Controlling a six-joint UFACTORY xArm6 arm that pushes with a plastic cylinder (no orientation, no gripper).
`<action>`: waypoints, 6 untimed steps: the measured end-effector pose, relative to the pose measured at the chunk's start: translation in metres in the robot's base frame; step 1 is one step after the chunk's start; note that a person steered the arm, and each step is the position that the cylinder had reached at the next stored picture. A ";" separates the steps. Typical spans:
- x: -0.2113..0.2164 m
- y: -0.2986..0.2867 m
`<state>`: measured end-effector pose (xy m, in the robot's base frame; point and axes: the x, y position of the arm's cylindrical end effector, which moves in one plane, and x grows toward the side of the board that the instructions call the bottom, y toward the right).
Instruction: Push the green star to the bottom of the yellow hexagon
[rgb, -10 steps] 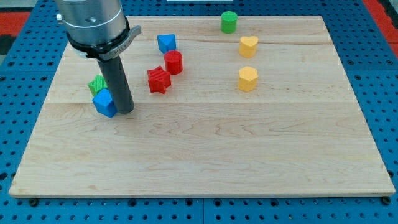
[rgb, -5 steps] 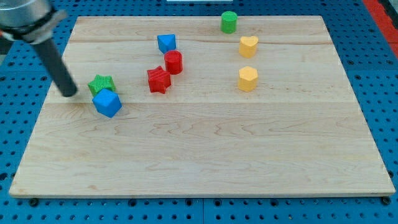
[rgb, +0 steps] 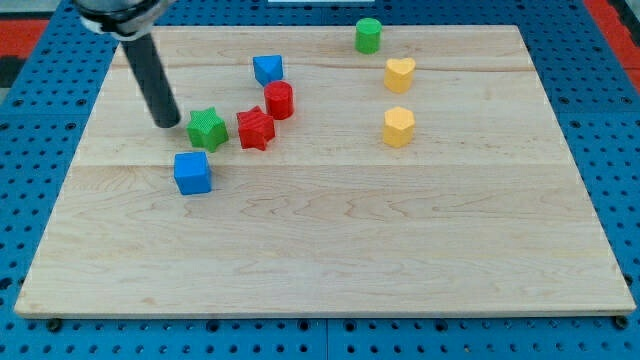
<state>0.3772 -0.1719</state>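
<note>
The green star (rgb: 207, 129) lies on the wooden board (rgb: 330, 230) at the view's left, just left of a red star (rgb: 256, 128). My tip (rgb: 169, 123) is on the board just left of the green star, a small gap apart. The yellow hexagon (rgb: 398, 126) stands far to the view's right of the star. A blue cube (rgb: 192, 172) lies just below the green star.
A red cylinder (rgb: 279, 100) and a blue block (rgb: 267, 69) sit above the red star. A yellow heart (rgb: 399, 74) is above the hexagon, and a green cylinder (rgb: 369, 35) stands near the board's top edge.
My tip went from right of the blue cube round to the left, then swept right. The green star slid right to beside the red star. The blue cube shifted slightly right and down.
</note>
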 end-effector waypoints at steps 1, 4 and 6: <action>0.024 0.021; 0.022 0.002; 0.048 0.080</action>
<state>0.4257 -0.0919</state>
